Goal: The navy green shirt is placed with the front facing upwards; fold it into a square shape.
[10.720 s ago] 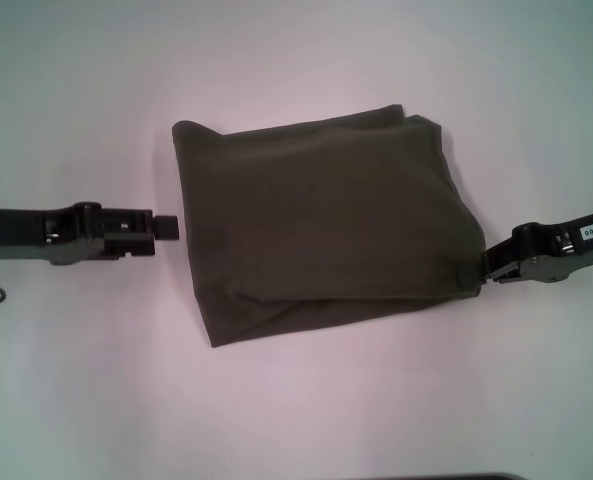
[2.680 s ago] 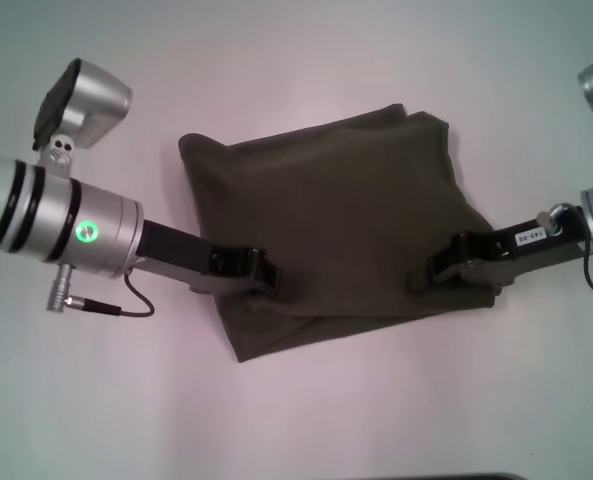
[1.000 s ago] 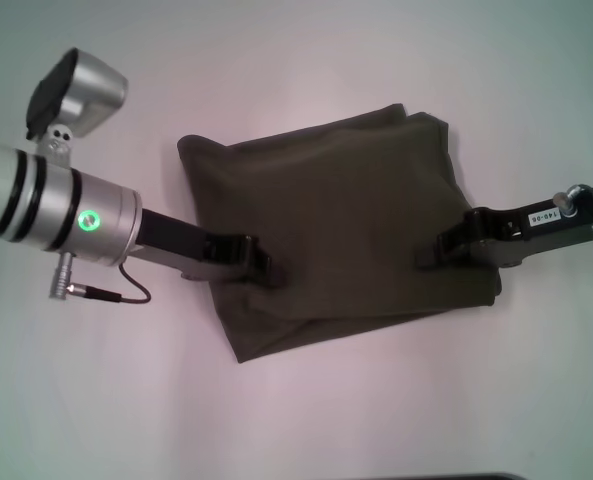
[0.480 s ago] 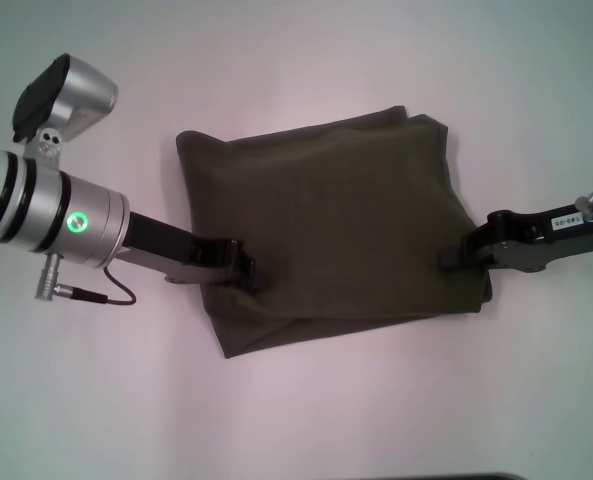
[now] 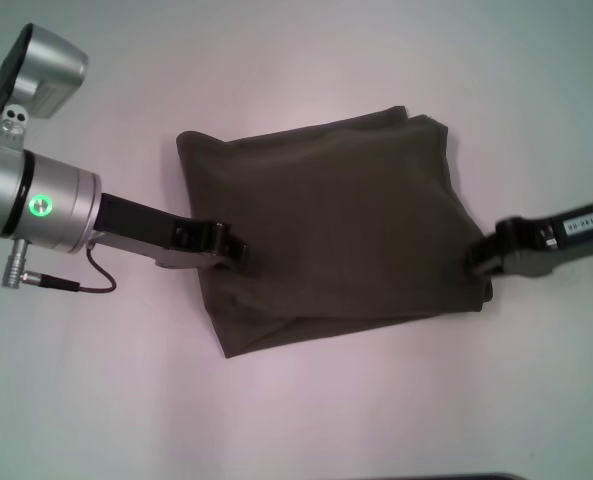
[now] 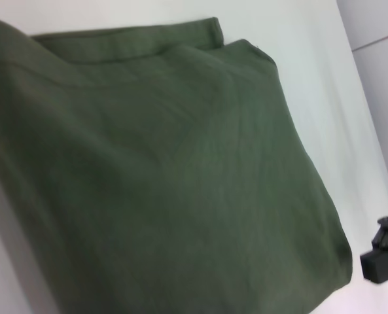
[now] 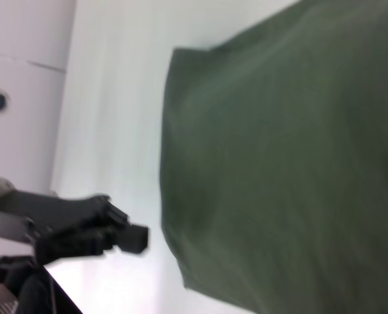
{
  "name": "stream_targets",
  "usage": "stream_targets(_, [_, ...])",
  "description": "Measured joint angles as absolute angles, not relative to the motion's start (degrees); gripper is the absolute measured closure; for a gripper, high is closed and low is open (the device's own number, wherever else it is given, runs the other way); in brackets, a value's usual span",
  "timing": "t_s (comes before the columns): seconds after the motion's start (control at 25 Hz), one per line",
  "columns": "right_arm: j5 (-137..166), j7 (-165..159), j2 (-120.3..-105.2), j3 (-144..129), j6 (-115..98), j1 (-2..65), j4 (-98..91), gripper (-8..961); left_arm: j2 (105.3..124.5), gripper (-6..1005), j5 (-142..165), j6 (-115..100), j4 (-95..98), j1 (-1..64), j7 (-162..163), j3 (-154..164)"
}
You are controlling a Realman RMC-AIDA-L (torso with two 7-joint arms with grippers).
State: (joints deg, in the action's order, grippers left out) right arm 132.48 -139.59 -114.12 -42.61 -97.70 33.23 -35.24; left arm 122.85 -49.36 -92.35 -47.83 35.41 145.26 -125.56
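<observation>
The navy green shirt point(image 5: 331, 225) lies folded into a rough square on the white table, plain olive side up, with a lower layer sticking out along its near edge. My left gripper point(image 5: 238, 257) is at the shirt's left edge, its tip a single closed block point(image 7: 136, 239) just clear of the cloth. At the shirt's right edge, near the lower corner, is my right gripper point(image 5: 473, 262). Seen from the left wrist, it point(image 6: 377, 267) is shut and a little apart from the cloth point(image 6: 167, 183). Neither gripper holds anything.
The white table point(image 5: 306, 60) surrounds the shirt on all sides. The left arm's silver wrist point(image 5: 36, 205) with its green light and a cable hangs over the table's left part. A dark strip shows at the near edge point(image 5: 476, 477).
The left arm has moved inward from beside the shirt to its left edge; the right arm has stayed near the right edge. The shirt's right near corner has shifted slightly toward the near edge; the fold has otherwise stayed flat.
</observation>
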Motion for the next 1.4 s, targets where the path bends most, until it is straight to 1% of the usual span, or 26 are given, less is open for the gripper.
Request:
stream_targets(0.16, [136.15, -141.05, -113.54, -42.41, -97.62, 32.61, -35.08, 947, 122.57, 998, -49.35, -91.99, -47.56, 35.01, 145.25, -125.60])
stream_targets(0.36, [138.77, -143.97, -112.46, -42.16, -94.93, 31.79, -35.28, 947, 122.40, 998, -49.27, -91.84, -47.70, 34.78, 145.23, -125.60])
stream_targets(0.6, [138.86, -143.97, -112.42, -41.46, -94.69, 31.87, -35.50, 947, 122.41, 998, -49.16, -92.00, -47.71, 34.58, 145.20, -125.60])
stream_targets(0.76, [137.24, -141.94, -112.23, -40.24, -99.99, 31.86, -37.90, 947, 121.95, 998, -49.27, -92.43, -48.10, 34.06, 145.16, -125.97])
stream_targets(0.92, [134.34, -139.77, -112.13, -37.24, -104.78, 31.77, -39.46, 948, 121.90, 999, -49.31, -93.13, -48.38, 33.84, 144.64, -127.12])
stream_targets(1.0, [133.93, -139.30, -112.53, -37.05, -104.39, 32.03, -38.85, 948, 121.96, 999, -49.33, -93.18, -48.41, 33.77, 144.59, -127.18])
stream_targets(1.2, [136.44, -139.39, -114.30, -40.00, -97.70, 33.33, -35.14, 948, 122.20, 999, -49.38, -93.15, -48.43, 33.81, 144.50, -127.18])
stream_targets(1.4, [140.35, -140.95, -114.61, -41.70, -93.83, 34.43, -32.87, 948, 122.01, 999, -49.40, -93.11, -48.43, 33.92, 144.52, -127.18])
